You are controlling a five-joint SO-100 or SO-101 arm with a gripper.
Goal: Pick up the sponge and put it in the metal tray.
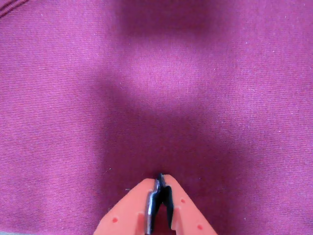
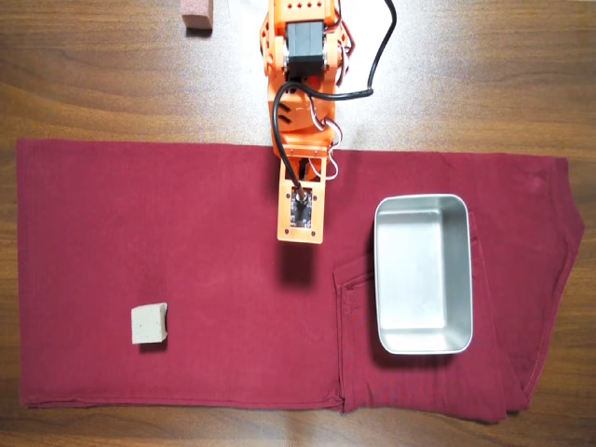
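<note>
Orange and hard-edged, the tool (image 1: 160, 182) sits at the bottom of the wrist view with its two halves pressed together on nothing, hanging over ribbed crimson cloth (image 1: 73, 98), probably parked before any reach. Seen from overhead, the sponge (image 2: 150, 325), a small porous beige block, lies on that cloth near its lower left, well apart from the arm. At lower right the metal tray (image 2: 382, 279), shiny with rounded corners, stands empty, likely waiting for it, on the crimson cloth.
</note>
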